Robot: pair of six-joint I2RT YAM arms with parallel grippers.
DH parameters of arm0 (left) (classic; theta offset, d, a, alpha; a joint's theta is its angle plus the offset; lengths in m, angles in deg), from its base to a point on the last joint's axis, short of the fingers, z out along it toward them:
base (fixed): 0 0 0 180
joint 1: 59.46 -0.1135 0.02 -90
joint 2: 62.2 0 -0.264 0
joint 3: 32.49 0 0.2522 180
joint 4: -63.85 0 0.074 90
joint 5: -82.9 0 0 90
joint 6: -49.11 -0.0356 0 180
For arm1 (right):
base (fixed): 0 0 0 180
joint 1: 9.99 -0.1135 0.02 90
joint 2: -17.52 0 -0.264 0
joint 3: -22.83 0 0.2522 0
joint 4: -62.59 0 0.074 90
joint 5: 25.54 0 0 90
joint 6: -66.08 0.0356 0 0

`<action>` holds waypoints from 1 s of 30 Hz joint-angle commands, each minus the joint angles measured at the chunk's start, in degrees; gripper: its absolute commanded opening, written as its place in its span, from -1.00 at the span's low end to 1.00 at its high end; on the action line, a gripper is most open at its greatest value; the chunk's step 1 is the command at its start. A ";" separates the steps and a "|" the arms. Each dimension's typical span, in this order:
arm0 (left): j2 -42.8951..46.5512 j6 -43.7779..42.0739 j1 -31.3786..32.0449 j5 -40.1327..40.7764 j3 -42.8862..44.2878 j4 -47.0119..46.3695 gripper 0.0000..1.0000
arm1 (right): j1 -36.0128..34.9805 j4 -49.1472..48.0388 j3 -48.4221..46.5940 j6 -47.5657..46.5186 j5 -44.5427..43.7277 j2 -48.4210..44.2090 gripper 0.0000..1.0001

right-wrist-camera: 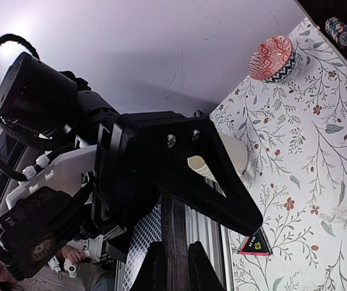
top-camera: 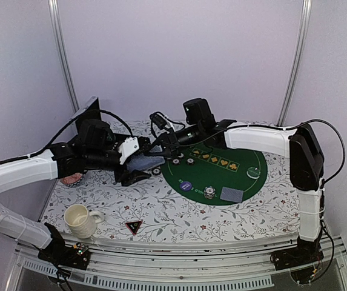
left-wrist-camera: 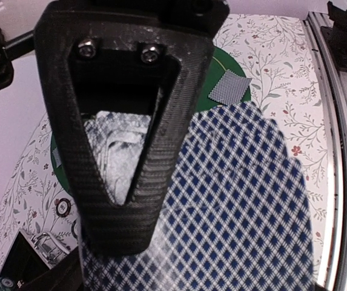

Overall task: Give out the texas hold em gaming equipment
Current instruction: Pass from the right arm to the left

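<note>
A fan of blue-checked playing cards [top-camera: 146, 162] hangs above the table's middle left, between both grippers. It fills the lower right of the left wrist view [left-wrist-camera: 234, 200]. My left gripper [top-camera: 138, 163] [left-wrist-camera: 179, 224] stands open around the cards, one finger [left-wrist-camera: 118, 182] beside them. My right gripper [top-camera: 164, 151] [right-wrist-camera: 176, 245] is shut on the cards' edge, and their checked back [right-wrist-camera: 142, 237] shows to its left. On the green mat [top-camera: 246, 182] lie a single card [top-camera: 232, 194] [left-wrist-camera: 228, 86], a chip stack [top-camera: 209, 193] and a blue button [top-camera: 186, 185]. A black triangular marker [top-camera: 133, 227] [right-wrist-camera: 254, 244] lies near the front edge.
A cream mug [top-camera: 79, 219] stands at the front left, a pink patterned dish [top-camera: 71, 179] [right-wrist-camera: 270, 59] under the left arm. Loose chips [top-camera: 190, 161] lie at the mat's left rim. A pale round button [top-camera: 255, 172] sits on the mat's right.
</note>
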 commanded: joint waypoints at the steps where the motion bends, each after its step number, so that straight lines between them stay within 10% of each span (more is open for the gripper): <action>1: 0.14 0.44 -0.45 -0.66 -0.27 0.24 0.56 | -0.43 -1.37 0.58 -2.87 0.89 -3.83 -0.97; 14: 1.03 -1.21 -0.51 -1.10 -0.25 -0.08 -0.11 | -0.56 -0.36 0.43 -3.30 -0.50 -3.52 -0.94; 30: 1.04 -2.03 -0.50 -0.19 -0.53 -0.11 -0.25 | -0.58 8.97 -2.13 -6.71 -7.23 -2.86 -0.02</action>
